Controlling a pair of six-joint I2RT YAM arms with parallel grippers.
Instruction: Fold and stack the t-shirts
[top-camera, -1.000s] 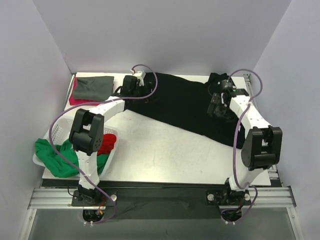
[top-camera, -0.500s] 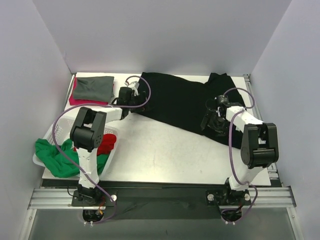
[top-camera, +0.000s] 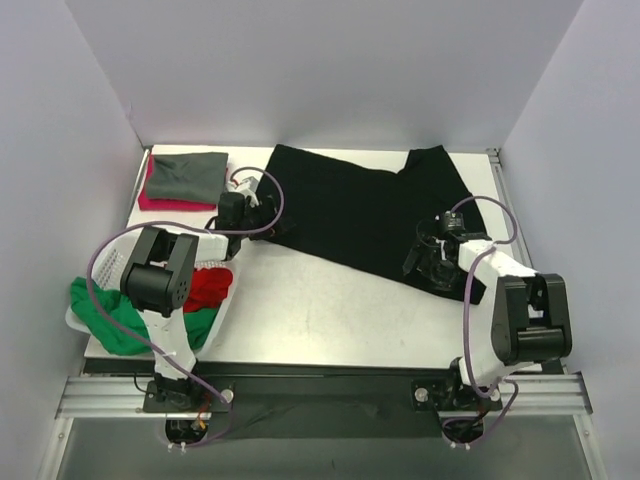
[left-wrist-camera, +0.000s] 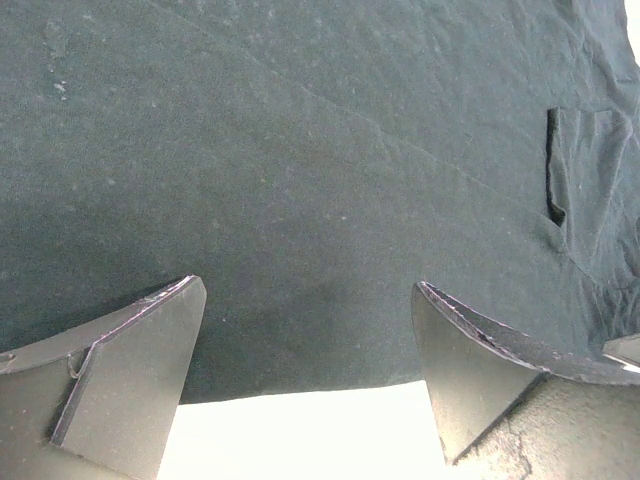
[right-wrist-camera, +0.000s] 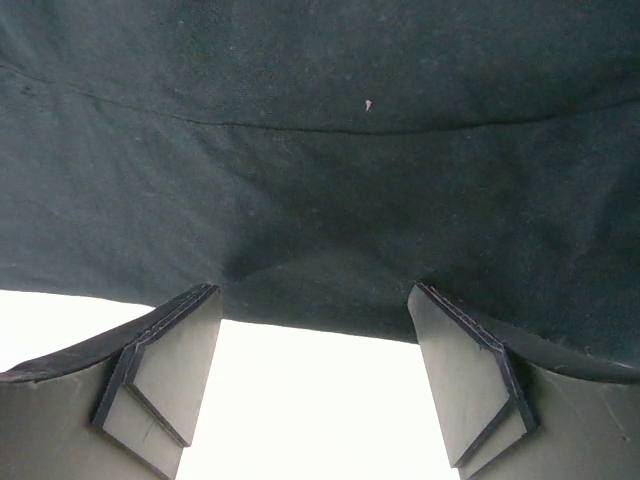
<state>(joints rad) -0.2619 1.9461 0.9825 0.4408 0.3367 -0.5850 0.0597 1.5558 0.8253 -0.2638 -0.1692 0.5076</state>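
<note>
Left wrist, right wrist: black t-shirt (left-wrist-camera: 330, 150) hem between wide-apart jaws of left gripper (left-wrist-camera: 308, 285) and right gripper (right-wrist-camera: 315, 288).

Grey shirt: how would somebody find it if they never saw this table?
Look at the white table and go to its far left corner. A small folded pile sits there, and the grey tee is on top, over a pink tee. It is the only grey one, and the big black tee beside it is folded in half lengthwise.
</note>
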